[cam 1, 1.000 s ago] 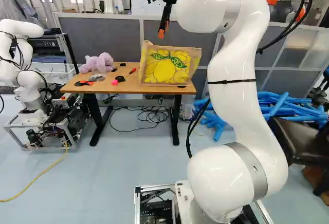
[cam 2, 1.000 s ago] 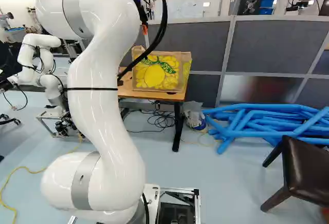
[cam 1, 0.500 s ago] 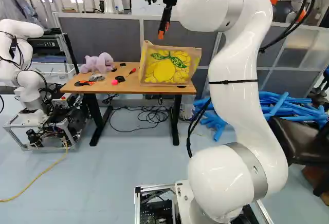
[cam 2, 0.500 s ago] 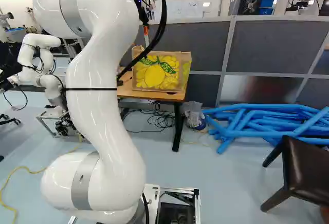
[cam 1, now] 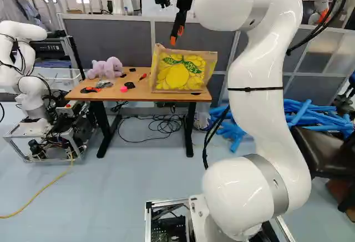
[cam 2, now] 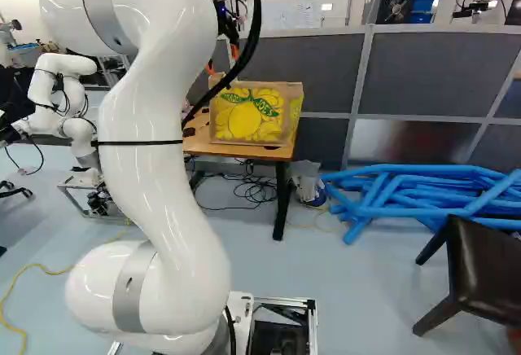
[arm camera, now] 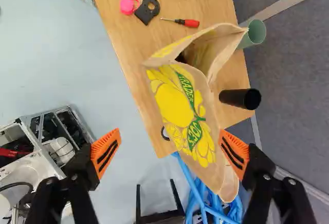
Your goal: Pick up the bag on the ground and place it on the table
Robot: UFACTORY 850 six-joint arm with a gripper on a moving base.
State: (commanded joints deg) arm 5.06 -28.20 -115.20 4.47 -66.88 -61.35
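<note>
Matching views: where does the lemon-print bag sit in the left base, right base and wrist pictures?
Left base view: just above the middle, the bag stands on the table.
Right base view: above the middle, just right of the arm.
Wrist view: ahead of the open gripper, between the red-handled screwdriver and the blue tubes.
Shared landmark: those blue tubes, seen in all three.

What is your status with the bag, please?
Gripper open, raised, holding nothing. Bag upright on the table. Possible snags: green cylinder and black cylinder close behind it.
</note>
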